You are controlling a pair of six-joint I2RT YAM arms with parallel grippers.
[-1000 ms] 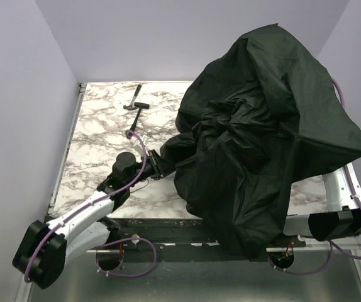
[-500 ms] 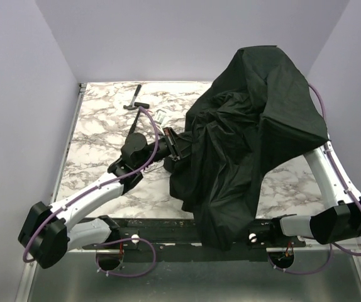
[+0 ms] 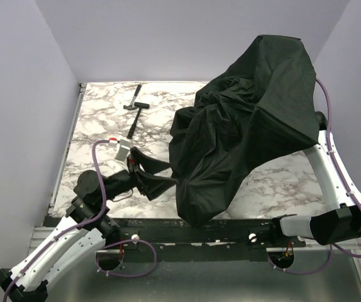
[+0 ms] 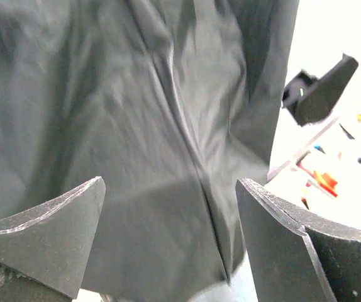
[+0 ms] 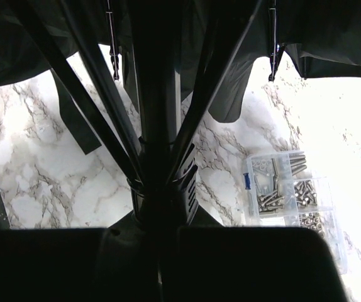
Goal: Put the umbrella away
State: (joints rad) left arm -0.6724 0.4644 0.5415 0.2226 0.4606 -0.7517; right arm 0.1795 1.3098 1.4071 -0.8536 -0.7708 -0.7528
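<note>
The umbrella [image 3: 243,126] stands half open over the right part of the marble table [image 3: 99,132], its black canopy hanging in loose folds down to the near edge. My left gripper [image 3: 157,173] is open just left of the canopy's lower edge, not touching it. In the left wrist view the fabric [image 4: 136,113] fills the picture beyond my left gripper [image 4: 169,182], and nothing lies between the fingers [image 4: 48,233]. The canopy hides my right gripper in the top view. In the right wrist view, my right gripper [image 5: 161,251] is shut on the umbrella's shaft [image 5: 158,126], with ribs fanning out above it.
A small black hammer [image 3: 134,106] lies at the back of the table, left of the canopy. Under the canopy a clear box of screws [image 5: 287,189] sits on the marble. Lilac walls close in the left, back and right sides.
My left gripper opened, let go of the canopy's edge and drew back toward the near left. The canopy's lower part swung left and hangs freer.
</note>
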